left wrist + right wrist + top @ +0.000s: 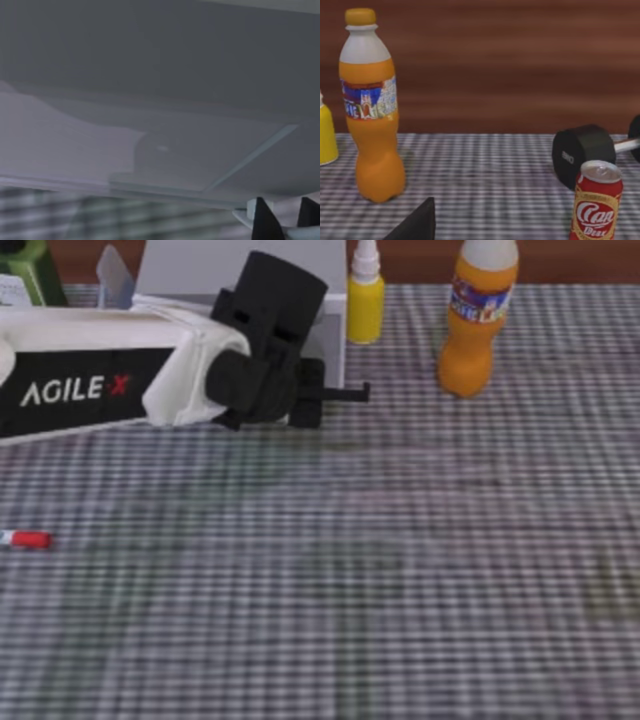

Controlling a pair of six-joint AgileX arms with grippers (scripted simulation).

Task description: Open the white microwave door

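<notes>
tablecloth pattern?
Fine grey-and-white check on the tablecloth, clearest in the top view.

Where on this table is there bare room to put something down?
The checkered cloth is bare in front of the left arm and orange bottle, right of the red pen. The back edge is crowded: white microwave, yellow bottle.

the small boxy white microwave (245, 268) stands at the far edge of the checked-cloth table (400, 570), left of centre. the left arm's black two-finger gripper (335, 395) sits just before its front. right of it stand the yellow dropper bottle (365, 295), then the orange soda bottle (478, 315). the red-and-white marker pen (25, 538) lies by the left edge.
</notes>
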